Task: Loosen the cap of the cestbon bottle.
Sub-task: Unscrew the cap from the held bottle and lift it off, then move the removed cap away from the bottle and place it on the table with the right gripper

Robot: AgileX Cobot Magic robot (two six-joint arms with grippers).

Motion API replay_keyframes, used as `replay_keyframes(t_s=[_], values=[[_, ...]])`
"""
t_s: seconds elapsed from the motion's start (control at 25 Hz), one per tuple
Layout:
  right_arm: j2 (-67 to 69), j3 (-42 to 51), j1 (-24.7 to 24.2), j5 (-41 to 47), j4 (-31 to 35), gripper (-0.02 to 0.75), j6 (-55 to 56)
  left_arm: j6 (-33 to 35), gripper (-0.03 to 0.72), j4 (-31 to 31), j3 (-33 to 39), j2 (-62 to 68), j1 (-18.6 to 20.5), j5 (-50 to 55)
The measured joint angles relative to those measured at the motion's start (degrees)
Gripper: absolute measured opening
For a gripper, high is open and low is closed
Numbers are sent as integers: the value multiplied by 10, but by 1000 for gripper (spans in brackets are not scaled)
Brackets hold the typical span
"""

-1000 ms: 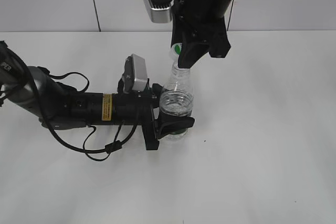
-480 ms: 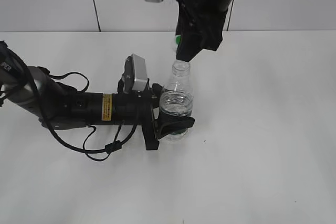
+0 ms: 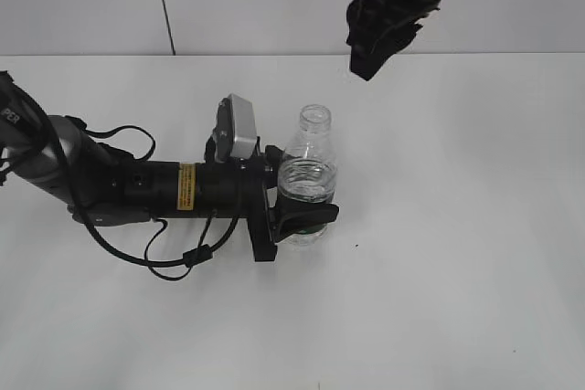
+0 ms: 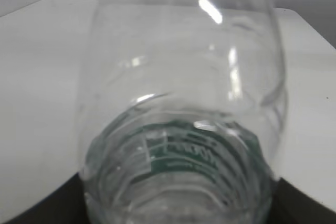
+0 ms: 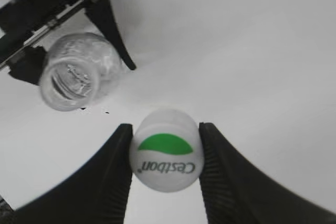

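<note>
Bottle (image 3: 306, 180) is seen upright on the tabletop (image 3: 457, 271) in the exterior view, clamped low by the left gripper (image 3: 297, 216) so that it cannot turn; its neck is bare. A second earlier the right gripper (image 3: 375, 47) sat on the neck; it is now raised clear. In the left wrist view only the bottle (image 4: 178, 129) is seen. In the right wrist view the cap (image 5: 167, 149) is pinched in the right gripper (image 5: 166, 153), well apart from the bottle (image 5: 79, 74).

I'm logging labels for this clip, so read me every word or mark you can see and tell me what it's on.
"Cestbon": cap, under a green patch, held in the right gripper.
Bottle label: green, print too blurred to read.
Left arm yellow sticker: too small to read.
Left arm's far end: partial letters, unreadable.
</note>
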Motion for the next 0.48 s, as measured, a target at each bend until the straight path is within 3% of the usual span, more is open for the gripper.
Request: replay_keyframes(t_s=[0.2,0.48], values=[[0,-2,-69,0,23,294,96,0,403,-1,0,0,0,0],[-1,32,-218,-14,108,293,180,0,403,-5,0,0,0,0]])
